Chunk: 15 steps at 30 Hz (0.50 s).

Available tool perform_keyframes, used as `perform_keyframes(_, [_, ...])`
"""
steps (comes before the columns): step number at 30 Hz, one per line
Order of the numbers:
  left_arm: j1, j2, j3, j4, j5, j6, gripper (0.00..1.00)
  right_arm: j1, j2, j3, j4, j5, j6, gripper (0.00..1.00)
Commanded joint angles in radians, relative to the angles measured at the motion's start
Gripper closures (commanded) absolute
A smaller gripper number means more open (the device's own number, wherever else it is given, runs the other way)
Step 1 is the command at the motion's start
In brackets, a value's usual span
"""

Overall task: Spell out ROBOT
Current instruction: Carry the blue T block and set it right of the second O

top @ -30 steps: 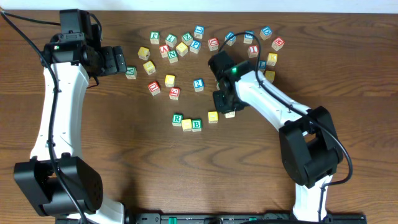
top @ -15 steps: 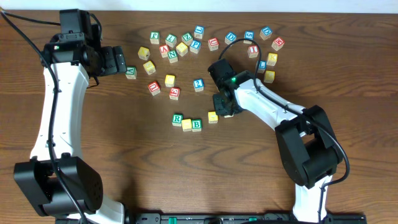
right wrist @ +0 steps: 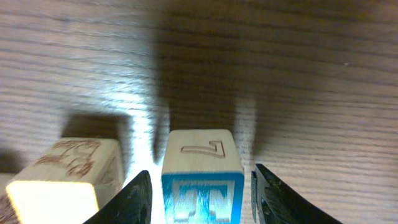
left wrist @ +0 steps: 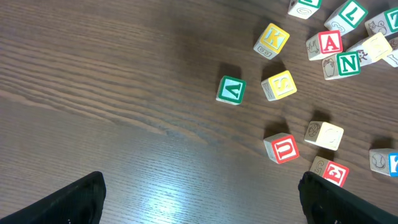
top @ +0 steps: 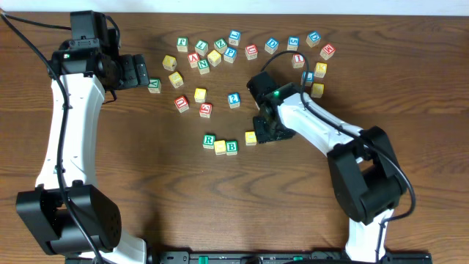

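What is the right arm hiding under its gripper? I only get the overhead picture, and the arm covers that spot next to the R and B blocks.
Observer: The right wrist camera shows a blue-bordered T cube standing on the table, between the fingers of the right gripper.
Visitor: Is it squeezing the cube?
Observer: No. A thin gap shows on each side of the cube, so the jaws are open.
Visitor: And the yellow cube beside it?
Observer: That yellow cube has a picture carved into its side, and it sits apart from the T.
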Motion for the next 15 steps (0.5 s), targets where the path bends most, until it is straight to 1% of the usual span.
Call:
perform_keyframes(1, [0.002,-0.002,0.015,-0.002,-0.013,0.014,0.02,0.0,-0.068,0.022,-0.011,-0.009,0.006,0.54])
perform_keyframes(5, [0.001,-0.002,0.015,-0.002,-0.013,0.014,0.02,-0.011,-0.11,0.022,-0.019,-0.018,0.006,0.59])
perform_keyframes(8, [0.001,-0.002,0.015,-0.002,-0.013,0.014,0.02,-0.014,-0.141,0.023,-0.011,-0.089,-0.027,0.59])
perform_keyframes(11, [0.002,-0.002,0.015,-0.002,-0.013,0.014,0.03,0.003,-0.153,0.023,0.037,-0.206,-0.05,0.59])
perform_keyframes(15, [0.001,-0.002,0.015,-0.002,-0.013,0.014,0.03,0.061,-0.138,0.023,0.138,-0.256,-0.025,0.6])
